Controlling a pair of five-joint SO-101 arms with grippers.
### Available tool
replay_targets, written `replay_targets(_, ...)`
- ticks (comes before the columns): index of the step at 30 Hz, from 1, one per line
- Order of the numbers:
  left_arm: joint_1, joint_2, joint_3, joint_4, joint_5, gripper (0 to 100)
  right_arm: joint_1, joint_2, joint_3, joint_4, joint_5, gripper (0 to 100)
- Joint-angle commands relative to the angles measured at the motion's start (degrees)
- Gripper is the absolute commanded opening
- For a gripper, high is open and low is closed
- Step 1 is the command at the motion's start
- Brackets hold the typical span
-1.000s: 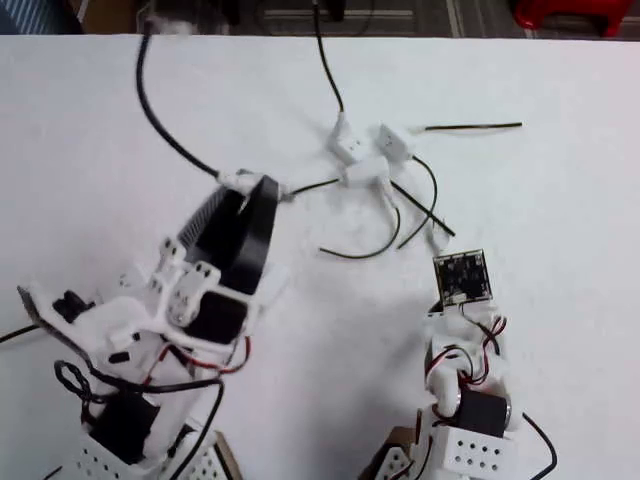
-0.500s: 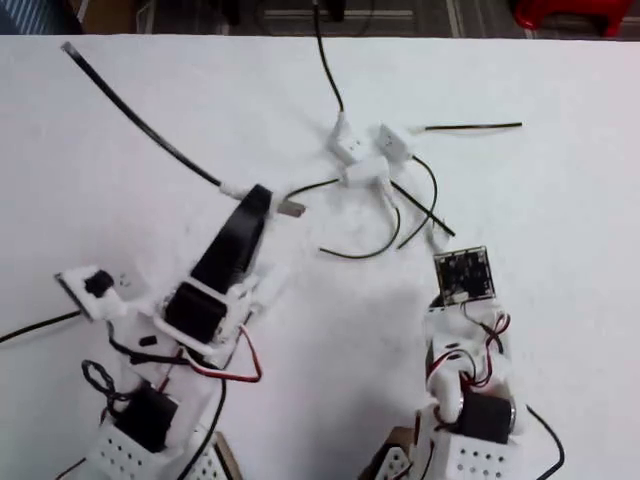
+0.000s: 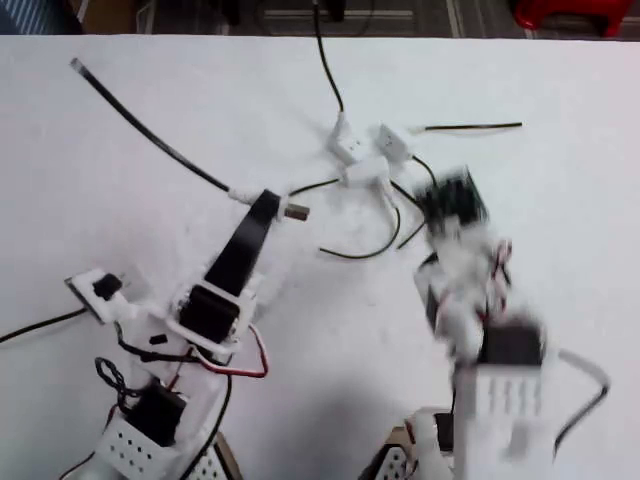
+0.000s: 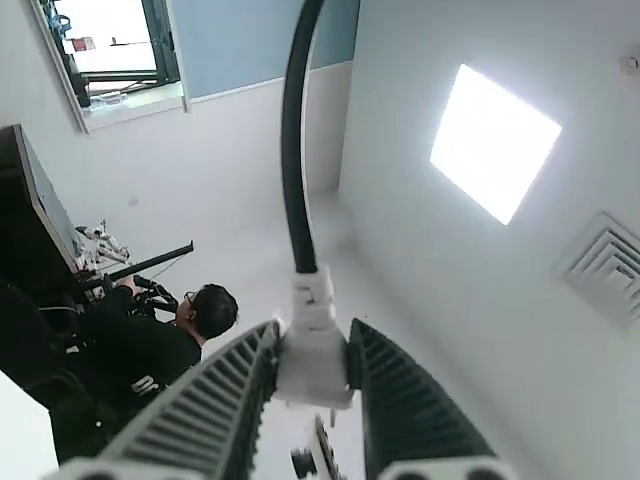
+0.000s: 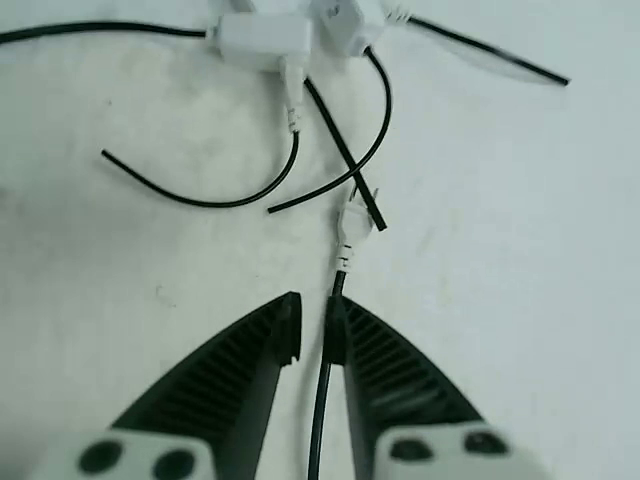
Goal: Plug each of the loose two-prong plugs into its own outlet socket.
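Observation:
My left gripper (image 3: 267,206) is shut on a white two-prong plug (image 3: 292,211), whose metal prongs point right toward the outlets. In the left wrist view the left gripper (image 4: 315,338) squeezes this plug (image 4: 310,300), and its thick black cable (image 4: 292,130) leads away. A cluster of white outlet sockets (image 3: 368,168) lies at centre-back. My right arm (image 3: 468,275) is stretched toward it. My right gripper (image 5: 312,322) hovers with its jaws a narrow gap apart. A thin black cable (image 5: 320,410) on the table runs along that gap to a small white plug (image 5: 352,226). Sockets (image 5: 262,38) lie beyond.
Thin black wires (image 3: 360,250) curl on the white table (image 3: 560,200) around the sockets. One loose wire (image 3: 475,126) lies to their right. The left plug's thick cable (image 3: 140,125) crosses the table's far-left part. Bare table lies at the right and front centre.
The left arm has swung lower and turned, carrying its plug slightly right toward the sockets. The right arm has left its folded pose and pushed forward toward the small plug.

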State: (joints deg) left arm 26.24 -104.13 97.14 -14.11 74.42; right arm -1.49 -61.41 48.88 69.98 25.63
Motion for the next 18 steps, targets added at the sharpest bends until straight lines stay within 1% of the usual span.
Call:
replay_targets(1, 0.0, -0.5, -0.1, 0.4, -1.9, 2, -2.2, 30.2, -38.5, 20.6, -1.8, 1.9)
replay_targets(4, 0.0, -0.5, -0.1, 0.4, -1.9, 2, -3.5, 37.9, -58.2, 28.4, -6.7, 1.8)
replay_targets(7, -0.3, -0.5, -0.1, 0.1, -1.9, 2, -6.6, 37.3, -67.0, 28.4, -6.7, 1.8)
replay_targets(10, -0.4, -0.5, -0.2, 0.1, -1.9, 2, -13.7, 34.3, -66.8, 28.4, -6.6, 1.8)
replay_targets(14, -0.5, -0.5, -0.3, 0.1, -2.1, 2, -23.3, 32.7, -60.8, 28.4, -7.0, 1.8)
replay_targets(18, -0.5, -0.5, -0.3, 0.0, -2.1, 2, -30.2, 34.1, -58.2, 28.4, -6.6, 1.8)
